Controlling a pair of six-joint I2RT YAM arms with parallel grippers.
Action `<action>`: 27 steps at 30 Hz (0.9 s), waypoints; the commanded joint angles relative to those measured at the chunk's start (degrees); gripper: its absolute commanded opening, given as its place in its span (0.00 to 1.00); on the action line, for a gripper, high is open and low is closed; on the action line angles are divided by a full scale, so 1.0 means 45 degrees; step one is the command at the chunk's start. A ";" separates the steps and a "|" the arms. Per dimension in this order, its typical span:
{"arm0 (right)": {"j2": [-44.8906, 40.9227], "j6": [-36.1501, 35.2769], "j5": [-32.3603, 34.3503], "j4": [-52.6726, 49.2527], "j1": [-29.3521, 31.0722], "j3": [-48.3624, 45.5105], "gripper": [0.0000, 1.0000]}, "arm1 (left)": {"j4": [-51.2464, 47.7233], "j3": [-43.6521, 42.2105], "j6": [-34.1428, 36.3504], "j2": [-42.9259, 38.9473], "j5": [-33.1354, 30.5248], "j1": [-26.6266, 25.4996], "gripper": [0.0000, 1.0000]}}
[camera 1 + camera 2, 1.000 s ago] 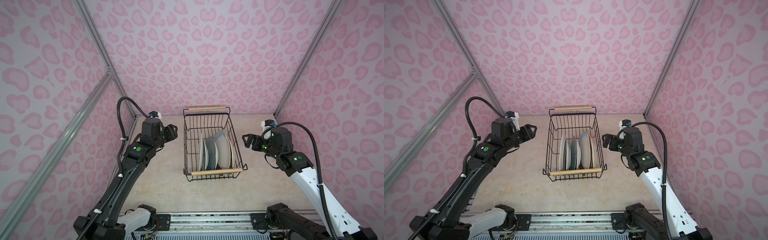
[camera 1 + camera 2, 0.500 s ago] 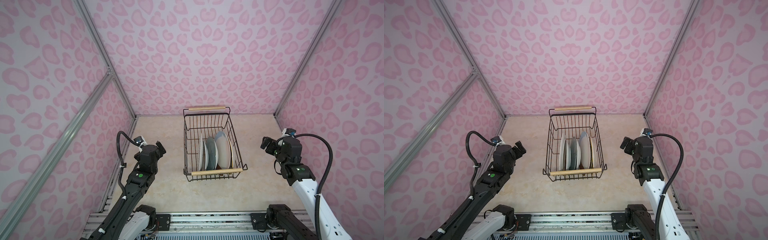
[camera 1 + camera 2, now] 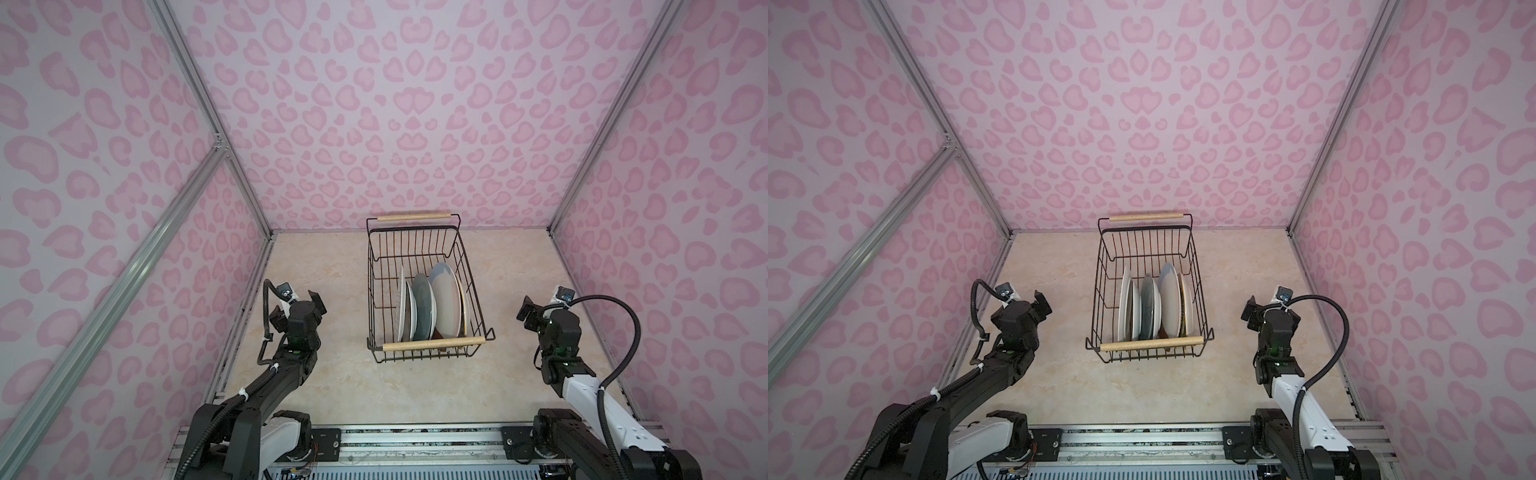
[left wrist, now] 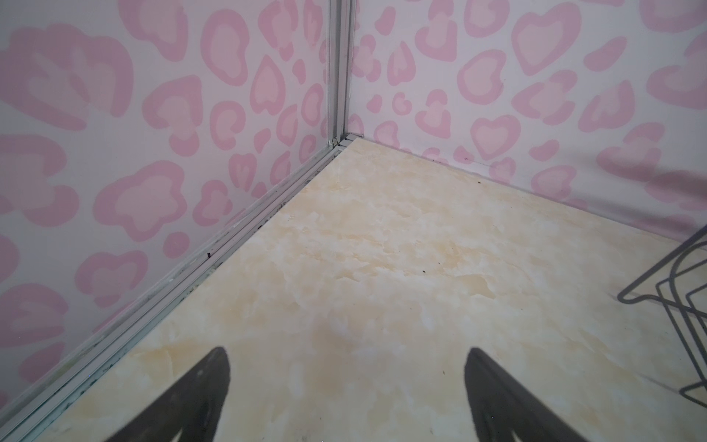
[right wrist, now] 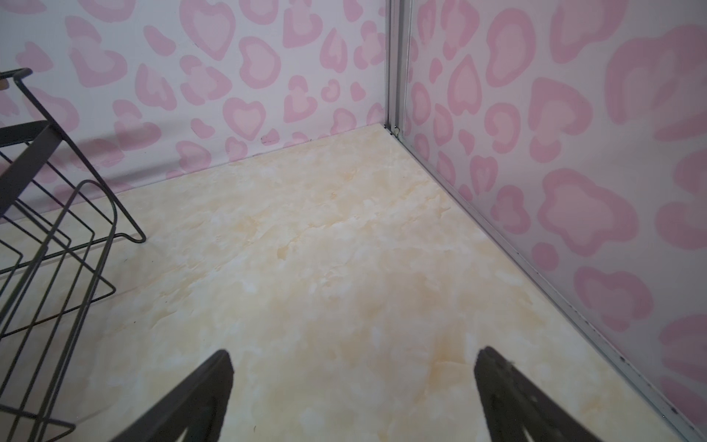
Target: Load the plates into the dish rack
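The left hand gapes wide and empty over bare table beside the left wall rail; the right hand does likewise near the right wall. Between them, well apart from both, the black wire dish rack runs lengthwise toward the back wall. The plates, white and grey-blue, stand on edge in its near half, faces sideways.

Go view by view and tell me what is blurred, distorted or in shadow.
In both top views: even light, plates and dish rack sharp, wide lens splaying the wall posts. Left wrist view: left gripper out of focus. Right wrist view: right gripper blurred too, faint shadow on the back wall beside the rack.
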 commanded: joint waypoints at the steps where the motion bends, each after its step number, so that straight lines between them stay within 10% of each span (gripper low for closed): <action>1: 0.0536 -0.0532 0.0627 0.2576 0.0006 -0.0368 0.98 | 0.2780 -0.0310 0.0993 0.0131 0.1436 0.0379 0.97; 12: 0.5133 -0.1047 0.0307 0.7612 -0.0002 -0.0587 0.98 | 0.2682 -0.0147 0.1301 0.1139 0.1398 0.1224 0.97; 20: 0.8216 -0.1389 0.0198 1.1393 0.0161 -0.0905 0.99 | 0.6689 -0.1428 0.2087 0.2939 0.2782 0.1332 0.97; 27: 0.7898 -0.1806 -0.0879 0.9583 0.0217 -0.0171 0.99 | 0.7980 -0.1711 0.1938 0.3794 0.3587 0.1666 0.97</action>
